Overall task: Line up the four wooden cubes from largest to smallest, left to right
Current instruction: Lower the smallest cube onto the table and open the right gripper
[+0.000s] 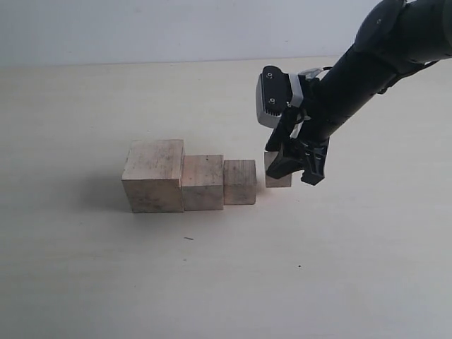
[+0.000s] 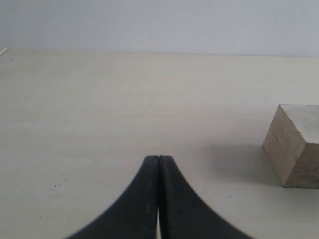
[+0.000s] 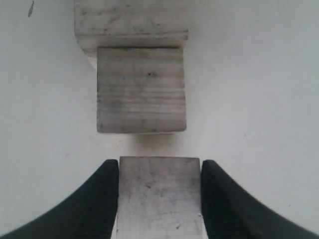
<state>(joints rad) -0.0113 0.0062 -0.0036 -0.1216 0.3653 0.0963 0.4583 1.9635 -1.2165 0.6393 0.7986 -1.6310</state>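
Right tool [image 3: 159,165] around the smallest cube [image 3: 158,201] (grip apparently snug).

Smallest cube [image 1: 279,182] part-hidden behind right pincer [image 1: 291,176]; largest cube [image 2: 294,144] cropped, left wrist view

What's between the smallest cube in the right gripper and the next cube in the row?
Nothing: only a narrow strip of bare table separates the smallest cube from the third cube. This is clearest in the right wrist view.
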